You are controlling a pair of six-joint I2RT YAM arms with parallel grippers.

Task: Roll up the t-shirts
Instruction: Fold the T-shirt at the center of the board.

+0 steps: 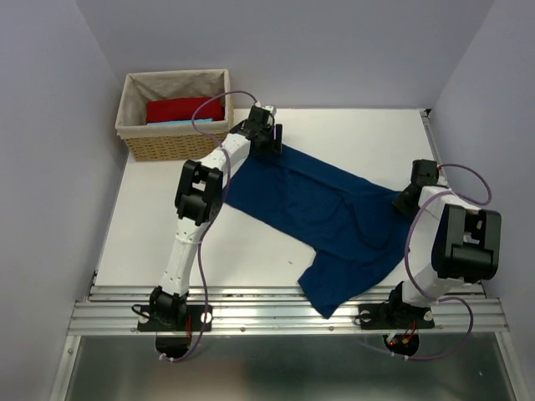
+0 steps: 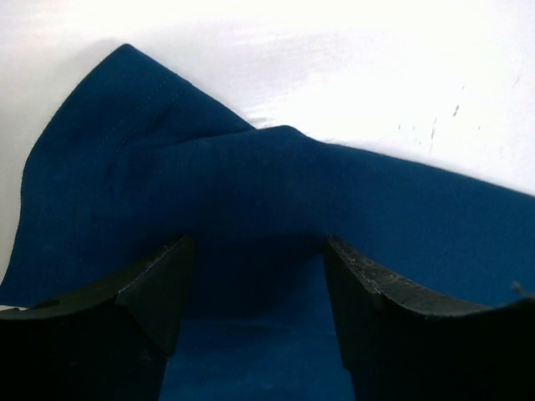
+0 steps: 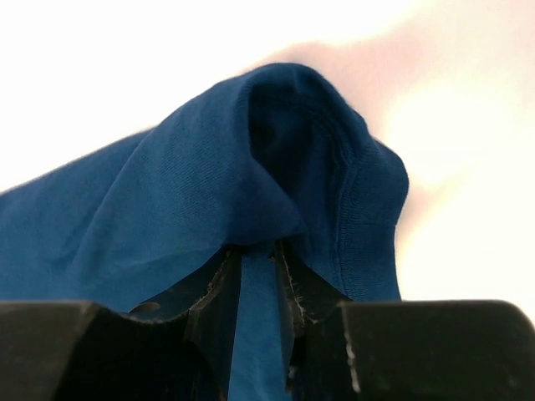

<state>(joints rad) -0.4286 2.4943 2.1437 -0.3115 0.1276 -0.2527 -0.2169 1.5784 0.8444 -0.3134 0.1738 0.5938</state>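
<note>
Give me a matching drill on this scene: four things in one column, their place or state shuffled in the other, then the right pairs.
Column one
1. blue t-shirt
2. red cloth
3. left gripper
4. right gripper

Column two
A. shut, pinching a fold of blue fabric
B. lying in the basket
C. spread across the table
D. open, fingers apart over blue fabric

Pairs: 1-C, 2-B, 3-D, 4-A

Open table (image 1: 142,225) left of the t-shirt (image 1: 326,217) — wicker basket (image 1: 167,149) far-left, walls (image 1: 50,125) on 3 sides
</note>
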